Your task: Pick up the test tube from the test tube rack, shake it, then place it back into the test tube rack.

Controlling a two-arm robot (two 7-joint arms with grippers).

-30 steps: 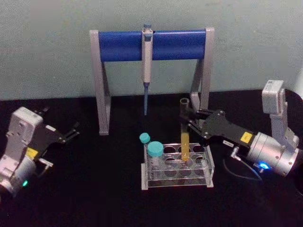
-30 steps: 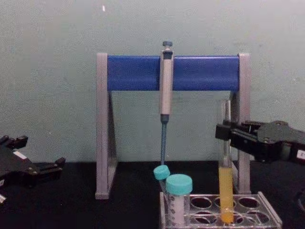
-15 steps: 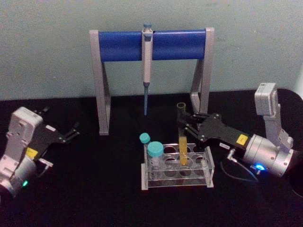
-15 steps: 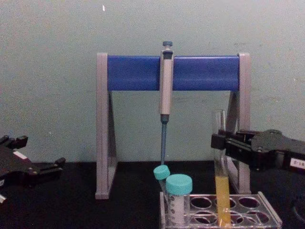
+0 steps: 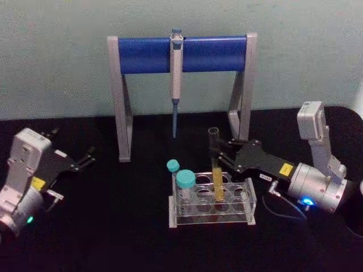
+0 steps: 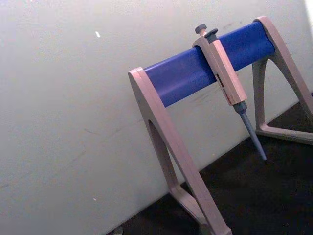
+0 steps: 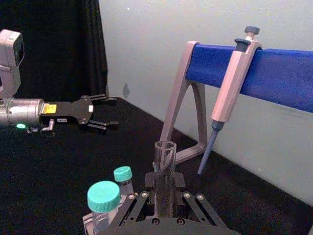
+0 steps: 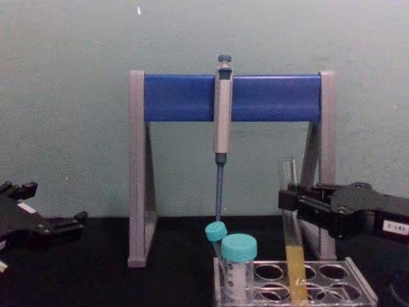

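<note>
The test tube (image 5: 215, 161) is a thin clear tube with yellow liquid in its lower part. It stands slightly tilted, its lower end inside a hole of the clear test tube rack (image 5: 211, 219) at the table's middle. My right gripper (image 5: 218, 152) comes in from the right and is shut on the tube's upper part, just above the rack. In the chest view the tube (image 8: 291, 220) leans between the black fingers (image 8: 289, 201) over the rack (image 8: 333, 285). In the right wrist view the tube (image 7: 165, 169) rises upright from between the jaws. My left gripper (image 5: 86, 158) rests open at the far left.
A wide teal-capped tube (image 5: 185, 181) and a thin teal-capped tube (image 5: 173, 166) stand in the rack's left end. Behind the rack stands a grey-and-blue pipette stand (image 5: 142, 55) with a pipette (image 5: 176, 73) hanging from its bar. The table is black, with a pale wall behind.
My right gripper has come down and slightly left with the test tube. The tube now sits deeper in the rack hole. The left arm has not moved.
</note>
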